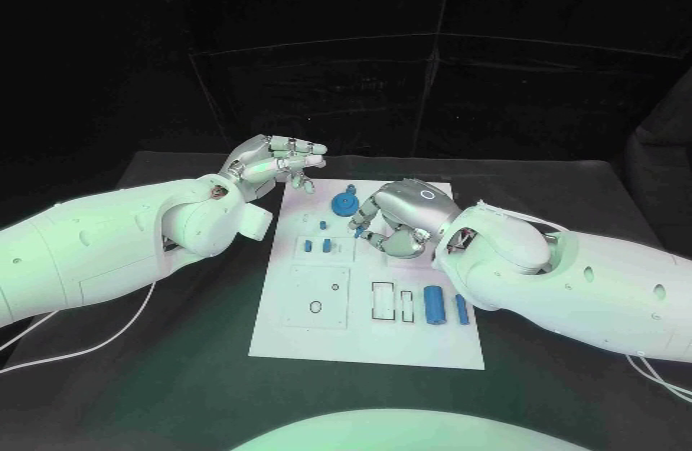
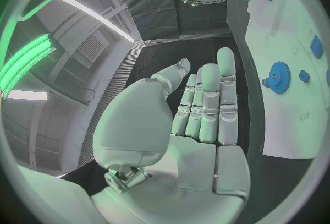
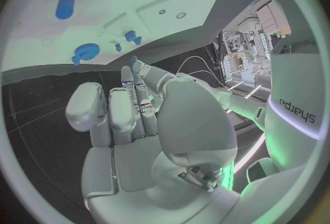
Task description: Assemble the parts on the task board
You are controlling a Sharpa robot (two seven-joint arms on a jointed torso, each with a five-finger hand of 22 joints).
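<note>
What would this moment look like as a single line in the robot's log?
left hand: open, off the board's far left corner | right hand: over board, holding small blue part | gear: on board, far end

Task board (image 1: 368,346) is plain white, black table (image 1: 173,371) under it, parts are all blue: a gear (image 1: 343,205) near the silver left hand (image 1: 274,161) fingertips, two bars (image 1: 449,307).

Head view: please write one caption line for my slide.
Both hands hover over the far part of the white board: left hand empty beside it, right hand holding a small blue part near the gear.
</note>
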